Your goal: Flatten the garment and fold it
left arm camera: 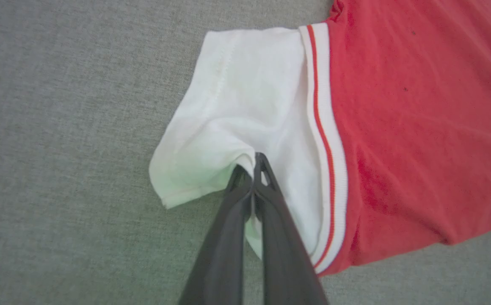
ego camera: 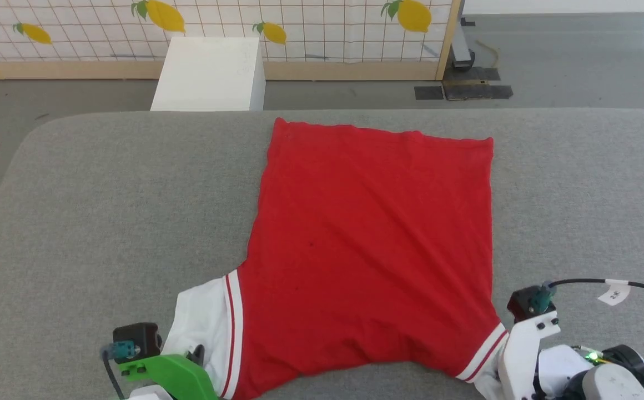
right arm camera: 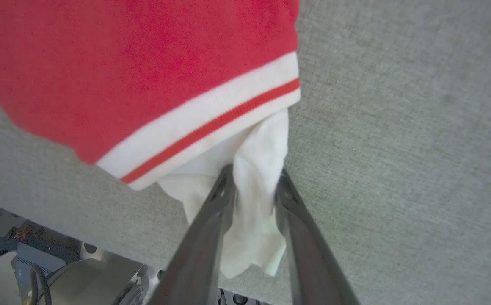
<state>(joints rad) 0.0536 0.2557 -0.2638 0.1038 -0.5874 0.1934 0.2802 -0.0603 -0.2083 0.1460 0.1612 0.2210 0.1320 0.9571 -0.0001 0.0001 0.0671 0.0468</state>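
The garment [ego camera: 372, 239] lies spread with its plain red side up on the grey padded table [ego camera: 105, 211], hem at the far end and white sleeves near me. My left gripper [left arm camera: 254, 167] is shut on a fold of the left white sleeve [left arm camera: 245, 106], low against the table. My right gripper [right arm camera: 256, 178] has its jaws parted, and the bunched right white sleeve [right arm camera: 258, 212] hangs loosely between the fingers [right arm camera: 211, 212] near the table's front edge. The striped trim [right arm camera: 211, 123] shows just above it. Letters and number are hidden.
A white box [ego camera: 211, 72] stands on the floor beyond the table's far edge, before a lemon-patterned screen [ego camera: 300, 28]. Grey table surface stretches wide on both sides of the garment. The robot's base [right arm camera: 38, 262] shows under the front edge in the right wrist view.
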